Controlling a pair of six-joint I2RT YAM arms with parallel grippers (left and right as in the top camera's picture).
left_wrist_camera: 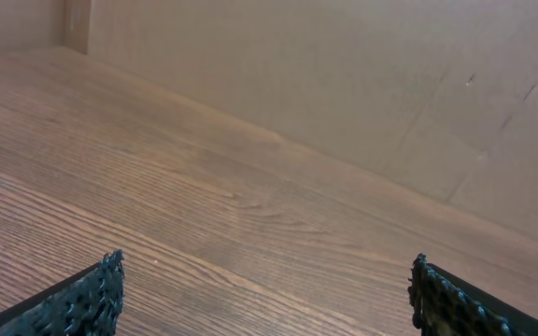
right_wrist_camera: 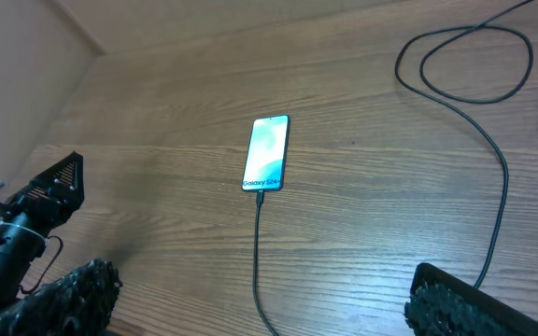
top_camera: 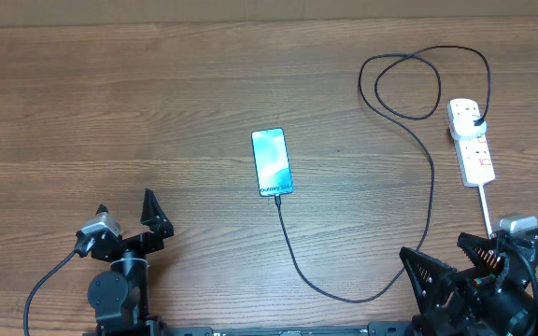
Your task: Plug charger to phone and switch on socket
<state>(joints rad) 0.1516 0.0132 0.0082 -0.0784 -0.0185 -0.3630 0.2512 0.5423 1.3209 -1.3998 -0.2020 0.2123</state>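
The phone lies face up mid-table with its cyan screen lit; it also shows in the right wrist view. The charger cable has its tip in the phone's near end, curves right and loops at the back. Its white plug sits in the white socket strip at the right. The cable also shows in the right wrist view. My left gripper is open and empty at the front left, over bare wood in its wrist view. My right gripper is open and empty at the front right.
The strip's thick white cord runs toward the right arm. The left arm shows at the left edge of the right wrist view. A cardboard-coloured wall stands behind the table.
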